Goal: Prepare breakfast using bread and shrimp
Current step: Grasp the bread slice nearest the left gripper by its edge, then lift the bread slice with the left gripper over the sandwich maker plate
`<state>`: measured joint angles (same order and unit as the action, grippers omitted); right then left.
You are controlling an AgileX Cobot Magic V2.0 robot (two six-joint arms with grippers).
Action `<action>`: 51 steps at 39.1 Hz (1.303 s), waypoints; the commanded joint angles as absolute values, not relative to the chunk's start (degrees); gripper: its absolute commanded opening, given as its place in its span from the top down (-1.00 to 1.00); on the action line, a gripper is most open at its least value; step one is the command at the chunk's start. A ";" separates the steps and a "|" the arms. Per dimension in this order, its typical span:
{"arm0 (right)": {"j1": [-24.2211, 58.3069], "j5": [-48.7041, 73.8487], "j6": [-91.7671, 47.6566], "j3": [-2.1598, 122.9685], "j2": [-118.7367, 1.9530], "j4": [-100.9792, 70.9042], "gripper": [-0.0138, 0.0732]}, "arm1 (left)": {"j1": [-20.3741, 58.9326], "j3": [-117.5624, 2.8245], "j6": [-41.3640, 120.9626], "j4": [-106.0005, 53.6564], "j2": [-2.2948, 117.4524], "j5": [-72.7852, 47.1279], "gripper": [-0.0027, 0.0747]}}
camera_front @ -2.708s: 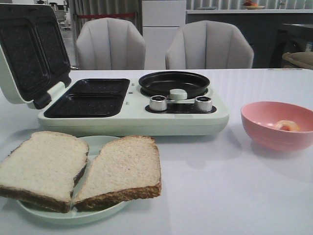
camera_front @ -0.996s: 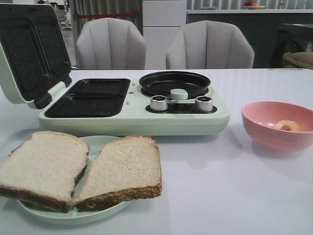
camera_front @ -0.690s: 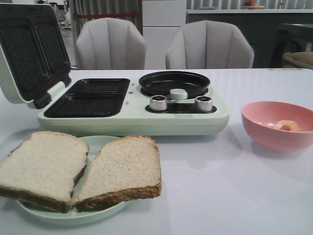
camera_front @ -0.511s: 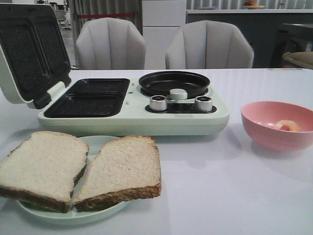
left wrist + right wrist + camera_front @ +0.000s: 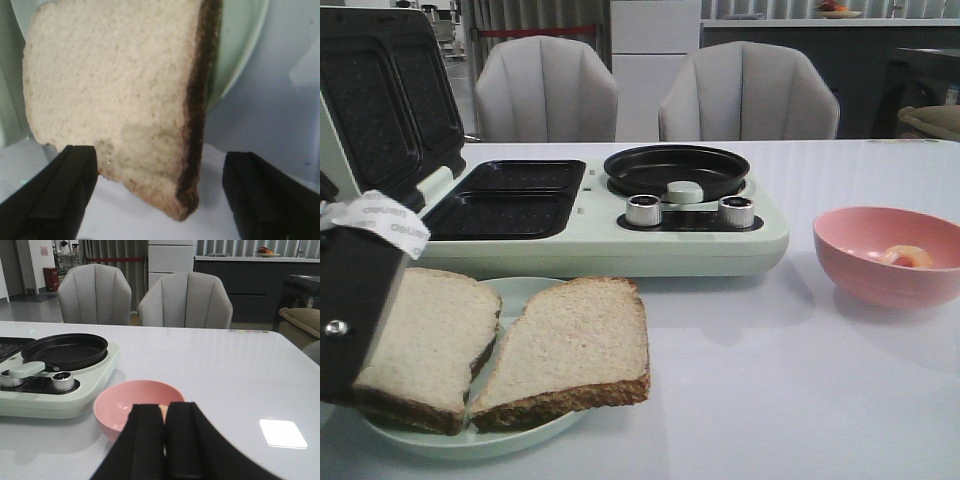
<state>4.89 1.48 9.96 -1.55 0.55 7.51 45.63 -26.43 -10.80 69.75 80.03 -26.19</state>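
Two bread slices lie side by side on a pale green plate (image 5: pixel 520 295): the left slice (image 5: pixel 430 335) and the right slice (image 5: pixel 570 345). My left arm (image 5: pixel 360 300) comes in over the left slice's outer edge. In the left wrist view my left gripper (image 5: pixel 157 157) is open, its black fingers (image 5: pixel 70 185) standing on either side of a corner of a bread slice (image 5: pixel 115 80). The shrimp (image 5: pixel 905 257) lies in a pink bowl (image 5: pixel 880 285) at the right. My right gripper (image 5: pixel 164 407) is shut and empty, just short of the pink bowl (image 5: pixel 125 405); it is out of the front view.
A pale green breakfast maker (image 5: pixel 620 240) stands behind the plate. Its lid (image 5: pixel 380 100) is open at the left, with two dark sandwich wells (image 5: pixel 510 200), a round black pan (image 5: pixel 675 170) and two knobs (image 5: pixel 645 210). Two grey chairs (image 5: pixel 545 90) stand beyond the table.
My left arm has come into the front view from the left and now hangs over the left bread slice. The bread, the bowl and the shrimp have not moved.
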 commanded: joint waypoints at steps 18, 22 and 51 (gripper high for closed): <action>4.81 -3.11 9.79 -0.59 1.81 8.25 0.33 | 44.51 -29.46 -11.95 75.98 86.97 -26.93 -0.25; 4.81 -3.11 9.79 -0.59 1.81 8.25 0.33 | 44.51 -29.46 -11.95 76.01 86.97 -28.19 0.08; 4.81 -3.11 9.79 -0.59 1.81 8.25 0.33 | 49.39 -30.87 -11.95 75.35 72.74 -36.95 0.39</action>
<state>4.89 1.48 9.96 -1.55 0.55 7.51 48.87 -28.73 -11.17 74.53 76.14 -34.49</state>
